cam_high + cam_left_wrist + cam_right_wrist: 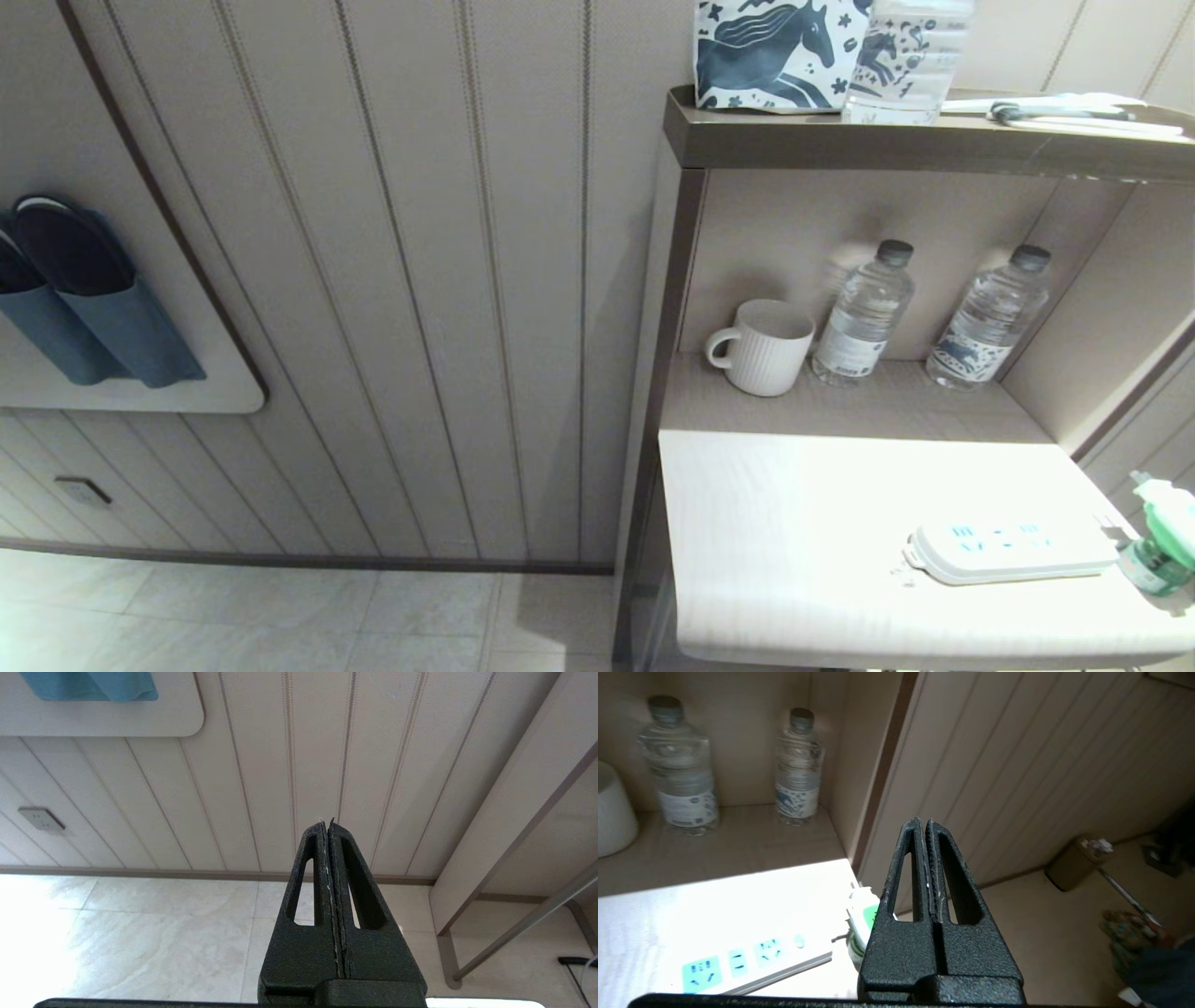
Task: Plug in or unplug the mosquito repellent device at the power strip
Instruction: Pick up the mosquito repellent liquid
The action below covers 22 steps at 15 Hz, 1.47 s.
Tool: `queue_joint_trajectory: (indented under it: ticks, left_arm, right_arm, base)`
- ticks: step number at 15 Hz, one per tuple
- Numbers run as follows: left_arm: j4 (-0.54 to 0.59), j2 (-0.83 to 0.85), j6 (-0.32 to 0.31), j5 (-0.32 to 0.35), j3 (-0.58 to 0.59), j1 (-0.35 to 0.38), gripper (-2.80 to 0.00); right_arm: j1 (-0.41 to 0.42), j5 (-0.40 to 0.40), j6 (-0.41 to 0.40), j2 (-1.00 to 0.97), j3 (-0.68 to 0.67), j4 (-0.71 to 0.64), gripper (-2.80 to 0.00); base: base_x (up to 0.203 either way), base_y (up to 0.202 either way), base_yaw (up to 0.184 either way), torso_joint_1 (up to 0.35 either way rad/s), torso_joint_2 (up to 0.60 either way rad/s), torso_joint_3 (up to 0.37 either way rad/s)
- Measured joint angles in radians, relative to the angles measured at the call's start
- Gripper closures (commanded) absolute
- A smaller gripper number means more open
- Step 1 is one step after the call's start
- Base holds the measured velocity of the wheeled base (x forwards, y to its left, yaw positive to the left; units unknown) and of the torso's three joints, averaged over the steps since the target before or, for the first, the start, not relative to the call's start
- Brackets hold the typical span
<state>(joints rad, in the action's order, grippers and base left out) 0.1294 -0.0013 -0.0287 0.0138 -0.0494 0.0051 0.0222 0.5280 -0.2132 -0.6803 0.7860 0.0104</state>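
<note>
The mosquito repellent device (1160, 539) stands unplugged at the table's right edge, just off the end of the power strip (1013, 551), whose long axis runs along the front edge, nearest the right gripper (924, 826), jaws clenched empty above it, while the left gripper (327, 826), likewise clenched, hangs over the floor.

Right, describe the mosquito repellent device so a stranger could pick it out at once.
Start at the white tabletop below the shelf niche. The power strip lies near its right edge, and the mosquito repellent device stands just past its right end. It is the only green-and-white thing there, smaller than the mug.

No text is readable (the water bottles (862, 317) carry labels too small to read).
</note>
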Motion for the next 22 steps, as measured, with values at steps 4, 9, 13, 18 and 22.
queue_joint_trajectory:
  ticks: [4, 9, 13, 18, 22]
  left_arm:
    - [0.0, 0.0, 0.0, 0.0, 0.0, 0.0, 0.0]
    - [0.001, 0.0, 0.0, 0.0, 0.0, 0.0, 0.0]
    - [0.0, 0.0, 0.0, 0.0, 0.0, 0.0, 0.0]
    - [0.0, 0.0, 0.0, 0.0, 0.001, 0.0, 0.0]
    - [0.0, 0.0, 0.0, -0.001, 0.001, 0.0, 0.0]
  right_arm:
    - [0.13, 0.004, -0.02, -0.076, 0.027, 0.006, 0.0]
    - [0.194, 0.001, 0.002, -0.136, 0.034, 0.002, 0.0]
    - [0.436, -0.138, 0.025, -0.212, 0.034, 0.008, 0.0]
    - [0.769, -0.572, 0.042, -0.26, -0.036, 0.071, 0.0]
    - [0.823, -0.835, 0.065, -0.301, -0.238, 0.395, 0.0]
  base:
    - [0.0, 0.0, 0.0, 0.0, 0.0, 0.0]
    - [0.0, 0.0, 0.0, 0.0, 0.0, 0.0]
    - [0.0, 0.0, 0.0, 0.0, 0.0, 0.0]
    - [0.0, 0.0, 0.0, 0.0, 0.0, 0.0]
    - [0.0, 0.0, 0.0, 0.0, 0.0, 0.0]
